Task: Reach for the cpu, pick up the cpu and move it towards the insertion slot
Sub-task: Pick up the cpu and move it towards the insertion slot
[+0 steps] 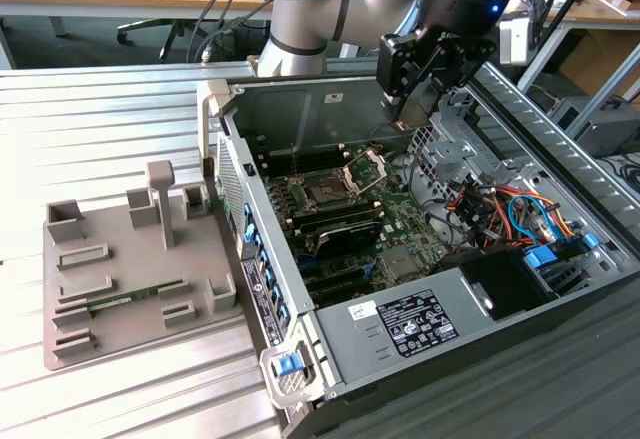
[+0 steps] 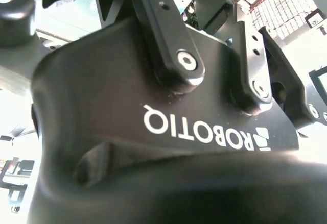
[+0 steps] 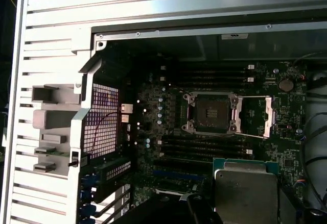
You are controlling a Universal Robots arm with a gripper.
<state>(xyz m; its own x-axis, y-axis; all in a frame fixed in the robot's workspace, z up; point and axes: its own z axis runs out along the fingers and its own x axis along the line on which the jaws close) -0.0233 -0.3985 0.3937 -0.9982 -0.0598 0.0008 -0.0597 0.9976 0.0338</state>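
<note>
While the arm hangs over the far right of the open computer case (image 1: 330, 344), the hand (image 1: 410, 109) pinches the cpu (image 3: 246, 191) by its edges, above the motherboard (image 3: 168, 117) and apart from the insertion slot (image 3: 210, 113). That slot's silver frame (image 1: 366, 171) stands open. White lettering marks the hand's black body; a printed label (image 1: 420, 321) on the case is too small to read. A grey fixture (image 1: 130, 279) lies on the bench (image 1: 100, 129), left of the case.
</note>
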